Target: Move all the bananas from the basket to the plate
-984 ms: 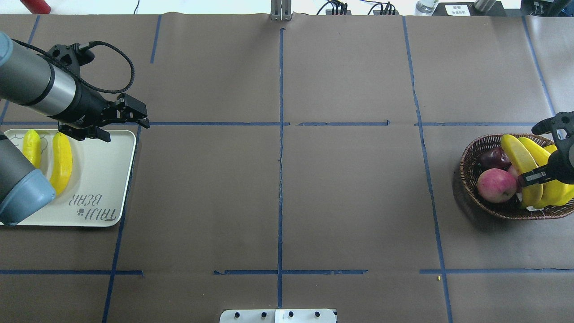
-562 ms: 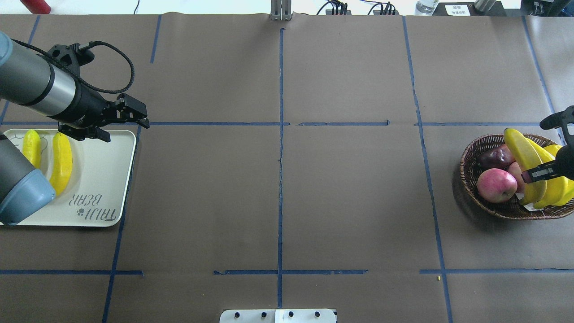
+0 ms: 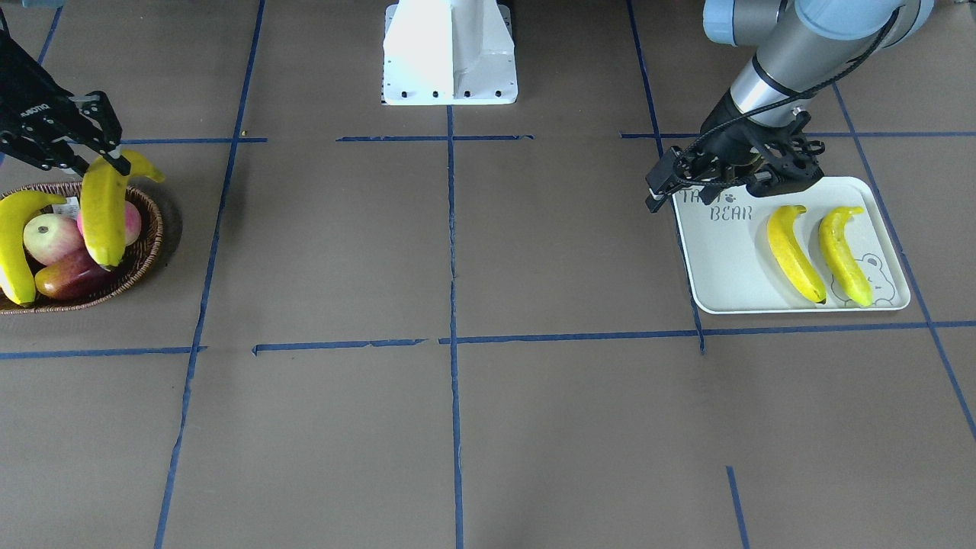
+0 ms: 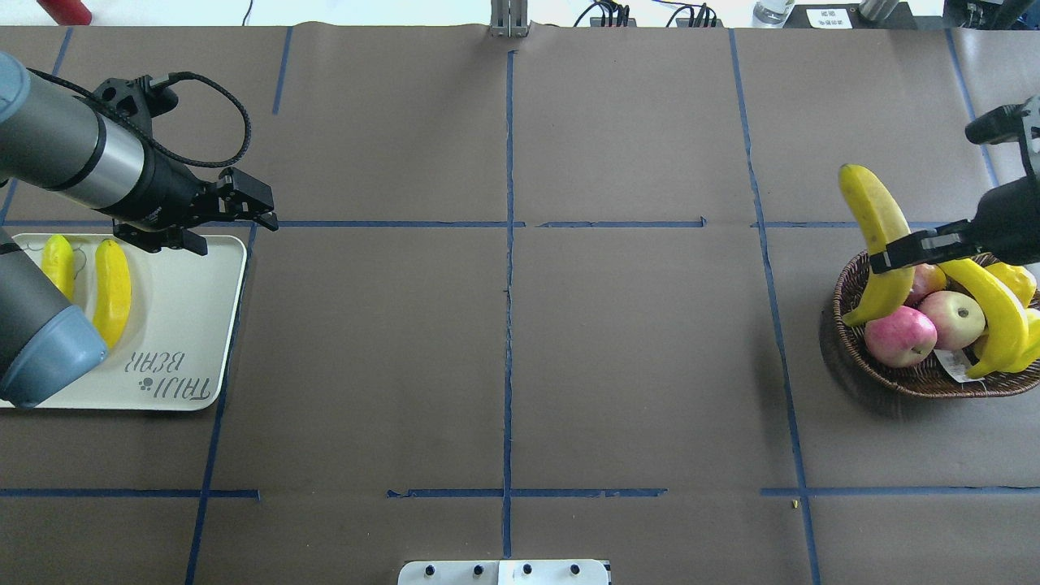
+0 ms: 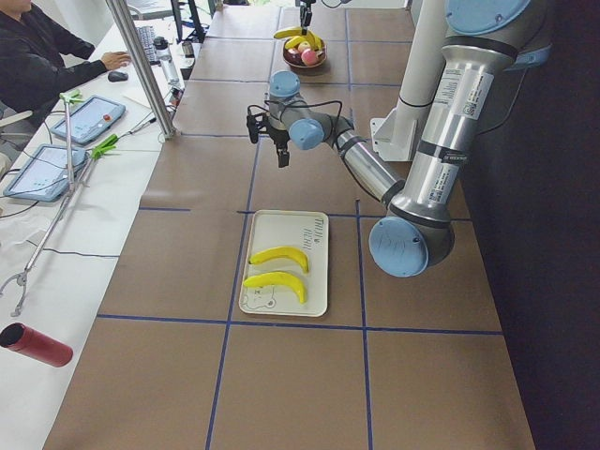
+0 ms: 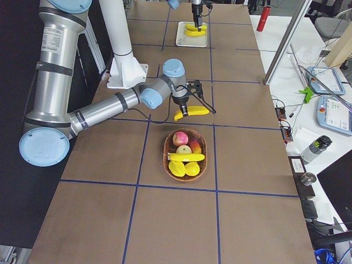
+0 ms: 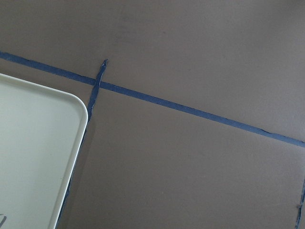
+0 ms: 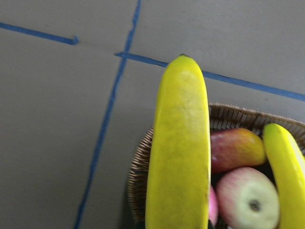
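Since a sec ago the R gripper (image 4: pixel 903 250) has gone up w/ one banana (image 4: pixel 873 219), lifting it off the pile. Its lower tip now hangs over the left rim of the basket (image 4: pixel 910 383), at the table's right end. Fingers are pinched tight across the banana nearer one end. Second banana (image 4: pixel 998 318) lies in the basket's right side w/ two apples (image 4: pixel 898 337) & a mango (image 3: pixel 67 279). L gripper (image 4: pixel 236 236) has barely shifted: it hovers over the far-right corner of the plate (image 4: pixel 179 325), jaws apart, nothing in them. Two more bananas (image 4: pixel 112 292) lie side by side on the plate's left part, well apart from the basket.
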